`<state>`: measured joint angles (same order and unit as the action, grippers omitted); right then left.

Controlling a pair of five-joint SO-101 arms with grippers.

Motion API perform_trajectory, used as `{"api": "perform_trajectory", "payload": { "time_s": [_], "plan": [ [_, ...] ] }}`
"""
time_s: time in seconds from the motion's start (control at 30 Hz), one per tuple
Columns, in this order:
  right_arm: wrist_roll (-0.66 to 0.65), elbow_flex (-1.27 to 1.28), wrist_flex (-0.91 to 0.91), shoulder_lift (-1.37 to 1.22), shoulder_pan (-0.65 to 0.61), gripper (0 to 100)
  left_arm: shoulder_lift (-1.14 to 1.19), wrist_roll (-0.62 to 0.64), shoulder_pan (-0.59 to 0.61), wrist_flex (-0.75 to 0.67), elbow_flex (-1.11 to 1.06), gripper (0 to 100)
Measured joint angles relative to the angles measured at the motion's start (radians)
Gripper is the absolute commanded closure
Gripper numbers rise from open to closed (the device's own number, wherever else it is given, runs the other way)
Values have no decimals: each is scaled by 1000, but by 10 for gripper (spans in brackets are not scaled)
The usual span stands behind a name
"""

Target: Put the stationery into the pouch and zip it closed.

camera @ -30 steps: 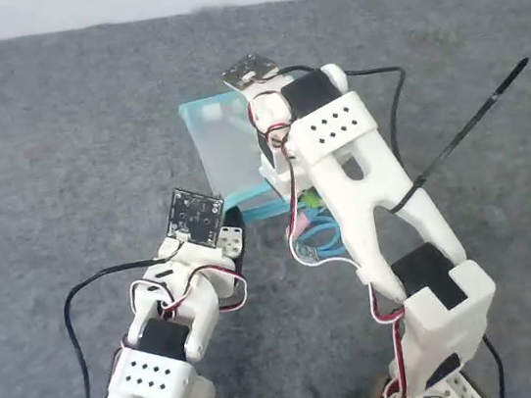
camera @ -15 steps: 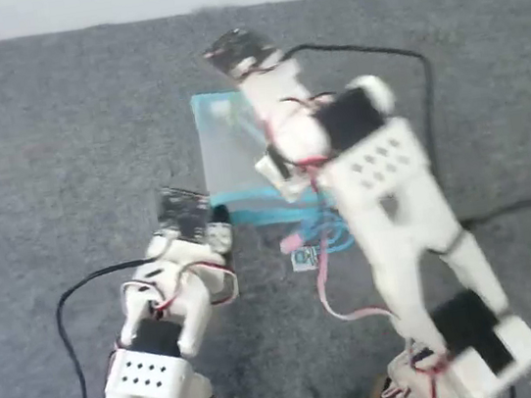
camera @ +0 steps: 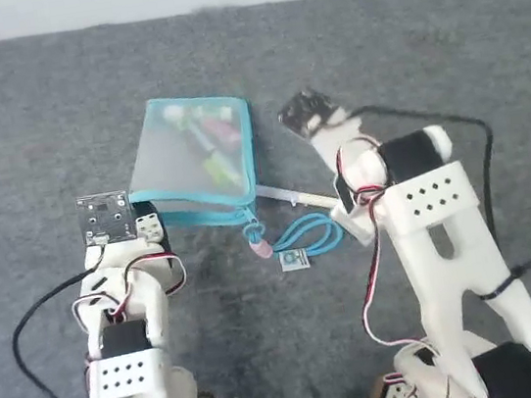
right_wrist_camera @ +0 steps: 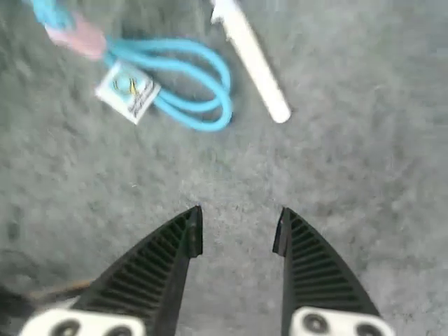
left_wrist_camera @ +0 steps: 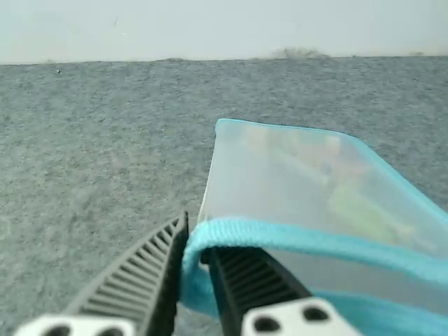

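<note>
- The pouch (camera: 191, 160) is lying on the bench (camera: 445, 65). Green and pink stationery is showing through its frosted side, so part of the loading is looking done.
- A white pen (camera: 290, 196) is lying outside, just beside the pouch's near corner. By my reading it is waiting to go in, with the zipping left after that.
- The left gripper (left_wrist_camera: 197, 241) is pinching the pouch's blue edge, with its jaws pressed onto the trim.
- The right gripper (right_wrist_camera: 238, 213) is hanging spread over bare bench near the pen, holding nothing.
- The high view is laying out the pouch, the pen and both arms together, though I cannot quite tell from it whether the zip is open.
- The left wrist view is making the pinch plain, where the high view is leaving it tucked under the arm.
- The right wrist view is bringing the blue cord (right_wrist_camera: 189, 84) and its tag (right_wrist_camera: 129, 87) close, beside the pen.
</note>
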<state>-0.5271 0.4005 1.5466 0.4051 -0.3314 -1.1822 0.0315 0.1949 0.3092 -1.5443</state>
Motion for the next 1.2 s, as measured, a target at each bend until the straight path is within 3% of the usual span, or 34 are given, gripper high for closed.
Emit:
{"api": "perform_trajectory", "payload": {
  "time_s": [0.2, 0.47, 0.77, 1.2],
  "plan": [
    [-199, 178, -172, 2, -2, 833, 0, 0, 0, 0, 0, 988],
    [-292, 230, -354, -14, 3, 834, 0, 0, -58, 0, 0, 988],
    [-413, 230, -493, -230, 41, 834, 0, 0, -83, 0, 0, 988],
    [-437, 230, -647, -410, 46, 837, 0, 0, -129, 0, 0, 988]
  ]
}}
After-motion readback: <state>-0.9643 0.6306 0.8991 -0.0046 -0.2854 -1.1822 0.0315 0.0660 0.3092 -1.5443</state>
